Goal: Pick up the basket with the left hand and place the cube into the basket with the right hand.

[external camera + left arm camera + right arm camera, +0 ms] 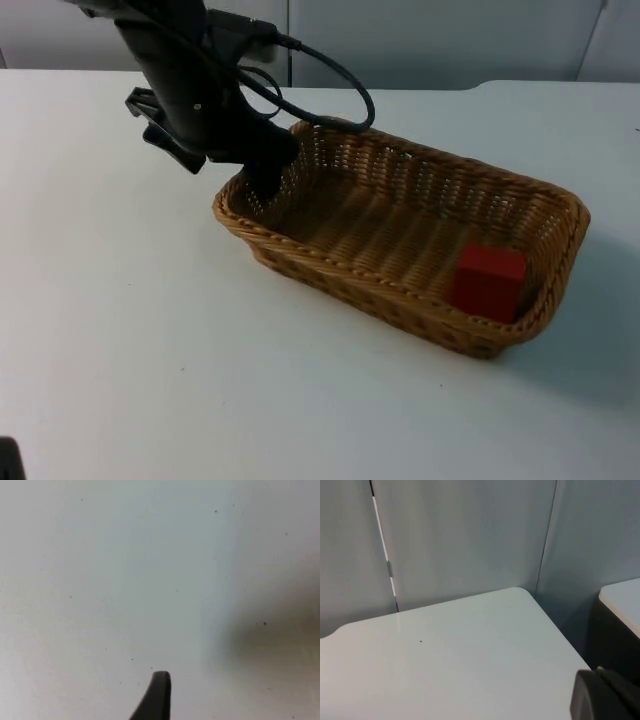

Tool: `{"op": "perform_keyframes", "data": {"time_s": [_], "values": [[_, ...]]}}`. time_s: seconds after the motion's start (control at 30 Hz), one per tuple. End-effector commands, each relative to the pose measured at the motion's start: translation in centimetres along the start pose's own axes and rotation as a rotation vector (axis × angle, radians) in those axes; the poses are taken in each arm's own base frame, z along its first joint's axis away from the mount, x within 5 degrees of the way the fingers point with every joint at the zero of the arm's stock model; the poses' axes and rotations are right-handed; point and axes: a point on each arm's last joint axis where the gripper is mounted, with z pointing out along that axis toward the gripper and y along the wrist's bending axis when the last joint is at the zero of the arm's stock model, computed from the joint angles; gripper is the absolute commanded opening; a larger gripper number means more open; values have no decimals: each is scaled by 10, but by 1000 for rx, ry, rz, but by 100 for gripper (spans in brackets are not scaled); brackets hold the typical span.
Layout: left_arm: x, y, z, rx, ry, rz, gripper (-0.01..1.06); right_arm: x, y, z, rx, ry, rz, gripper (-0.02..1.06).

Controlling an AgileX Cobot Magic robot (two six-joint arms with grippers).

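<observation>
the table (120,350) is a wide white top that carries the whole scene, ending at the grey wall (430,40) behind. on it sits the basket (300,245), a long wicker tray lying at a slant, and it casts a soft shadow on the table past its right end, which suggests that end may be raised a little, though that is only a guess. the left arm (175,70) reaches down from the upper left so its claw can grip the basket at the near left end. the left gripper (262,180) sits over that rim, one finger seeming to dip inside the wall, but it is open, not pinched onto the wicker. the cube (490,283), small and red, already rests inside the basket near the right end, just beside the wall, so the placing looks finished. the right gripper's fingertip (602,697) hangs over the table edge by the wall, waiting; whether that claw is spread or pressed together cannot be told.
</observation>
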Motion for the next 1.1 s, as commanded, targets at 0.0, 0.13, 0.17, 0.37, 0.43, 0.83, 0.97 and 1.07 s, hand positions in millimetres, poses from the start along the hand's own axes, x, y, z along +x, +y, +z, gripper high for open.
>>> {"op": "perform_keyframes", "data": {"time_s": [0.0, 0.13, 0.17, 0.37, 0.43, 0.83, 0.97, 1.07], "values": [[1, 5, -2, -53, 13, 38, 83, -1, 0, 0, -7, -19, -4, 0], [-7, 7, -16, -81, 1, 59, 83, -2, 1, 0, -16, -26, 0, 0], [-11, 8, -22, -88, 5, 64, 83, -2, 1, 0, -18, -29, 7, 0], [-32, 11, -54, -112, 9, 44, 83, -2, 2, 0, -31, -25, 21, 0], [-34, 8, -58, -94, 20, 33, 83, -2, 3, 0, -34, -26, 22, 0], [-74, -88, -140, -4, -49, 182, 4, -5, 9, 5, -59, -35, -10, 0], [-82, -123, -176, -45, -167, 295, 0, -6, 5, 2, -38, -57, -20, 0], [-81, -136, -205, -54, -224, 327, 0, -6, -1, -3, -14, -84, -26, 0]]}}
